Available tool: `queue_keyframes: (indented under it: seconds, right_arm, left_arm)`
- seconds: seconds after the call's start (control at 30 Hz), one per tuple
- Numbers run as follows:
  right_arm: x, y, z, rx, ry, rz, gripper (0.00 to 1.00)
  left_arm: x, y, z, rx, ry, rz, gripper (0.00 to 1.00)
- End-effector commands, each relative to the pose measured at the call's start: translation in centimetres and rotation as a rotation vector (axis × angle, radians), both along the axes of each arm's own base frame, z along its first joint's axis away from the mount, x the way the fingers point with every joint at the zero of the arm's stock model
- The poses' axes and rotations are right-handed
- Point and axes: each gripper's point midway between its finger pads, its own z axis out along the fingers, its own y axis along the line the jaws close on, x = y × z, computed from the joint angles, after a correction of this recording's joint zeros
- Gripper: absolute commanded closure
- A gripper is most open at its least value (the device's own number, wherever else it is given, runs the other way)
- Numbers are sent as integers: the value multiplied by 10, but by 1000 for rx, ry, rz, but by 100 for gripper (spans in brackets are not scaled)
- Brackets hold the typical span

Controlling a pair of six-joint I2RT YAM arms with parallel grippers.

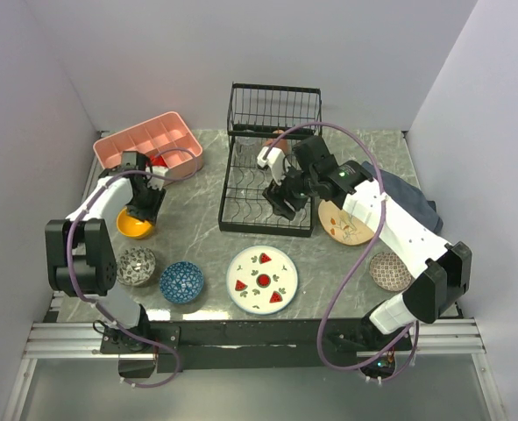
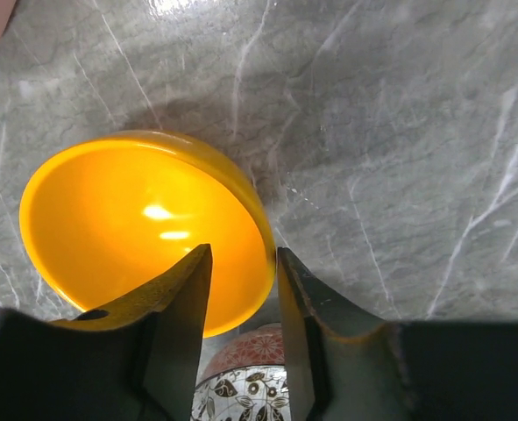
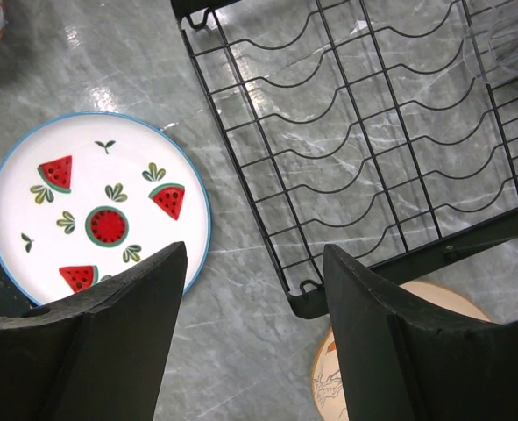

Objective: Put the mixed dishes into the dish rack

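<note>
Orange bowl (image 2: 127, 219) upright, mouth up; left claw (image 2: 244, 256) straddles rim.

Dish rack (image 1: 241, 189) slots lie open (right gripper (image 1: 282, 207) hovers over its front).

No legible text, no labels or brand marks, no numbers, no signs anywhere in view

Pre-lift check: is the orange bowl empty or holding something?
Empty. The left wrist view shows the orange bowl with a bare glossy inside, only light reflections; the left gripper straddles its rim.
</note>
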Motion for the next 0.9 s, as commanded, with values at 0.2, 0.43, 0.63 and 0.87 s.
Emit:
queue_keyframes:
  seconds: [0.2,0.43,0.63,0.87]
  right_arm:
    - [18,0,28,52,-93,-11,28]
    - [23,-1,24,39,-93,-23,28]
    - [25,0,25,36,-96,-22,28]
    - [23,-3,24,32,-100,-27,28]
  left_arm:
    - [0,6,-6,51,12,-7,70]
    - [-8,-1,-12,64,45,-49,79]
    - [-11,-3,-19,91,58,-57,76]
    - [-10,-3,-17,100,53,-60,87]
